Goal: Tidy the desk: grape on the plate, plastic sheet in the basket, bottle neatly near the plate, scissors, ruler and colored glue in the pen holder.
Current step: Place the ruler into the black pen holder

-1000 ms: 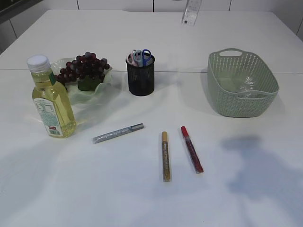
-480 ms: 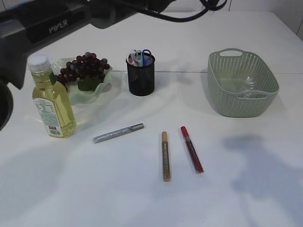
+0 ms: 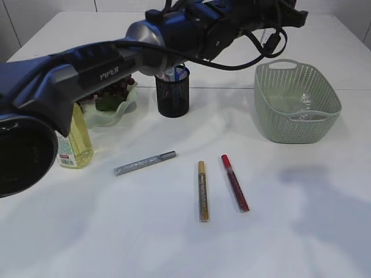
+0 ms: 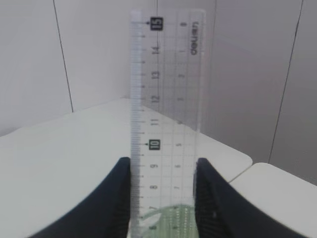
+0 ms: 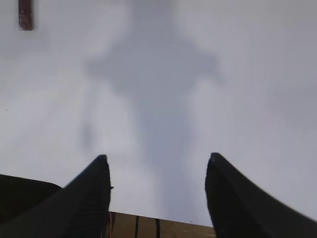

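1. Left wrist view shows the clear ruler (image 4: 167, 124) standing straight up in the middle of the frame. Its long side runs from the bottom to the top, and the end marked 15 is at the top.
2. The left claw (image 4: 163, 198) grips the ruler near its low end. One dark finger (image 4: 116, 198) presses each long edge, so the jaws are partly apart, just as wide as the ruler.
3. Below the ruler, at the bottom middle of that frame, a bit of the green basket (image 4: 171, 218) peeks out.
4. In the exterior view the left arm (image 3: 116, 63) reaches from the left edge across to the upper right. The claw itself is hard to make out there.
5. The black pen holder (image 3: 173, 95) sits at the upper middle, with scissors (image 3: 177, 72) in it.
6. Three glue pens lie on the white table (image 3: 87, 231) in the middle of the frame. The silver glue pen (image 3: 144, 163) slants up to the right. The gold glue pen (image 3: 203, 190) points up and down. The red glue pen (image 3: 234, 182) leans a little, with its top end to the left.
7. The bottle (image 3: 75, 145) and the grapes (image 3: 116, 90) on the plate (image 3: 110, 113) are at the left, partly hidden by the arm.
8. Right wrist view shows the right claw (image 5: 157, 196) spread wide, gripping nothing, above the bare table and its own shadow.
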Available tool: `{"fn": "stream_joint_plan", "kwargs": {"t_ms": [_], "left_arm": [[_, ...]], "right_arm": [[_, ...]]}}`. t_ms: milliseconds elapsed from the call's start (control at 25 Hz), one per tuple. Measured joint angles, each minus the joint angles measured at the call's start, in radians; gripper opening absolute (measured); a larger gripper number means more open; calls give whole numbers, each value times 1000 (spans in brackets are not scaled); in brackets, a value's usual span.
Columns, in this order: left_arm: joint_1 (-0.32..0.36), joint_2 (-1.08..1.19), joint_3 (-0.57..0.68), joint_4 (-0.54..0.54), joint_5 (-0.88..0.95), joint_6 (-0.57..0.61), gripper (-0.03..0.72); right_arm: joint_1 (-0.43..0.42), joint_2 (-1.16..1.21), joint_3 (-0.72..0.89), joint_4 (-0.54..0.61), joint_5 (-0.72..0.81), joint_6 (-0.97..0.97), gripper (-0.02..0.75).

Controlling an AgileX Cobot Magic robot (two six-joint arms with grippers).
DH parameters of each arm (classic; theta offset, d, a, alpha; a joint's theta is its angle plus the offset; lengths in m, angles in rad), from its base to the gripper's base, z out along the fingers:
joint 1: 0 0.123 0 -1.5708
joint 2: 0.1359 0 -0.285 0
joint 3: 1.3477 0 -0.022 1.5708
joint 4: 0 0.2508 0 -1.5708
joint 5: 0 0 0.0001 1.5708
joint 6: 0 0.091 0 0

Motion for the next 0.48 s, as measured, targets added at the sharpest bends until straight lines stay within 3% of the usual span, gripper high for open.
{"fn": "stream_joint_plan", "kwargs": {"t_ms": [480], "left_arm": [[19,45,0,-3,-34,12,271]], "right_arm": [[0,-69,1,-30,2,0,475]]}}
